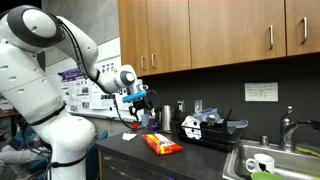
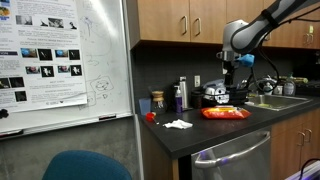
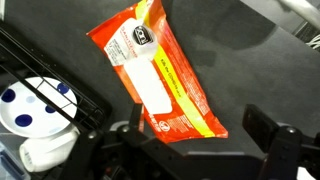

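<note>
A flat orange-red packet with a white label and a yellow stripe lies on the dark counter; it shows in both exterior views (image 1: 161, 144) (image 2: 225, 113) and fills the middle of the wrist view (image 3: 155, 75). My gripper (image 1: 137, 104) (image 2: 236, 72) hangs in the air well above the packet. In the wrist view the two black fingers (image 3: 195, 135) stand wide apart with nothing between them, the packet's lower end showing on the counter below the gap. The gripper is open and empty.
A white crumpled cloth (image 2: 178, 124) and a small red object (image 2: 150, 117) lie on the counter. A dish rack with white crockery (image 1: 205, 125) (image 3: 40, 110), bottles (image 2: 181, 94), a sink with tap (image 1: 285, 135), cabinets above and a whiteboard (image 2: 60, 60) surround the spot.
</note>
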Action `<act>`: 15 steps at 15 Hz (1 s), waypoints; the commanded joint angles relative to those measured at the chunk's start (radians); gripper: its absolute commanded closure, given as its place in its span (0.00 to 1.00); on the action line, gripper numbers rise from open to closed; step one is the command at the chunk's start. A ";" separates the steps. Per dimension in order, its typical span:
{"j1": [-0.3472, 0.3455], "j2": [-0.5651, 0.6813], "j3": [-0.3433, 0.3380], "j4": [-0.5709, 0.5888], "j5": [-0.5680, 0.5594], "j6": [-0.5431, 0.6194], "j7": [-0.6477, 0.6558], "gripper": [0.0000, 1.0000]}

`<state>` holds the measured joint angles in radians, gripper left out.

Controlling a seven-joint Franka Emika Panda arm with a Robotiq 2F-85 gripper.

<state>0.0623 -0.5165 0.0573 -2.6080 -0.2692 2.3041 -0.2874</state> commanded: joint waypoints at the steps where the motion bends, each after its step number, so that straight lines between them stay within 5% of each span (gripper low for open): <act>1: 0.028 0.065 -0.047 0.019 -0.013 0.068 -0.118 0.00; 7: 0.009 0.156 -0.097 0.034 -0.074 0.175 -0.298 0.00; 11: -0.015 0.219 -0.104 0.031 -0.131 0.301 -0.317 0.00; 15: -0.017 0.218 -0.099 0.019 -0.106 0.301 -0.298 0.00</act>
<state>0.0475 -0.2973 -0.0447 -2.5898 -0.3771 2.6070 -0.5845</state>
